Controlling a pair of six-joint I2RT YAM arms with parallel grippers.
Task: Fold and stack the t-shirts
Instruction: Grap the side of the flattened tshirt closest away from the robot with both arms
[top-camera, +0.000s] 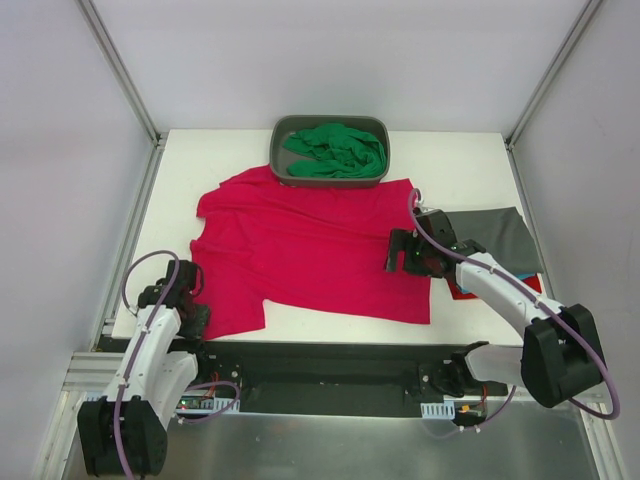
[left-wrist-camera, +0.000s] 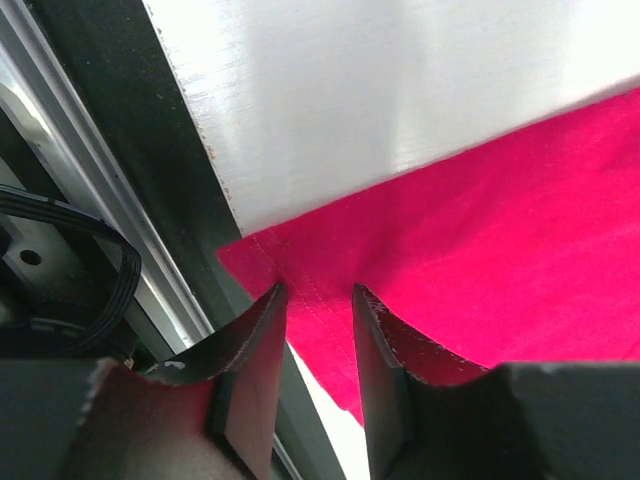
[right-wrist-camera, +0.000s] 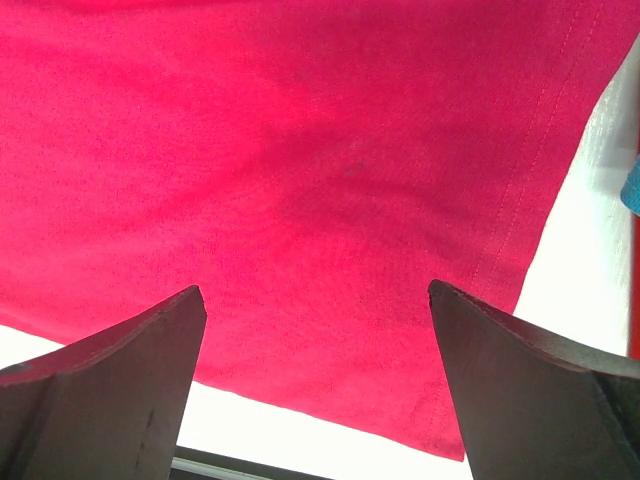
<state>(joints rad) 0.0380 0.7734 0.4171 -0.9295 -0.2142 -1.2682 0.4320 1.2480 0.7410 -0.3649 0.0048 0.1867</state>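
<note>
A crimson-pink t-shirt lies spread flat across the middle of the table. My left gripper is down at its near-left corner; in the left wrist view the hemmed corner lies between the two fingers, which stand close together with a gap still showing. My right gripper hovers wide open over the shirt's right side, holding nothing. A bright green t-shirt is bunched in the tub. A dark grey t-shirt lies folded at the right, with teal and red edges showing under it.
The grey tub stands at the back middle, overlapping the crimson shirt's far edge. The table's near edge and a metal rail run right beside my left gripper. White walls and frame posts enclose the table.
</note>
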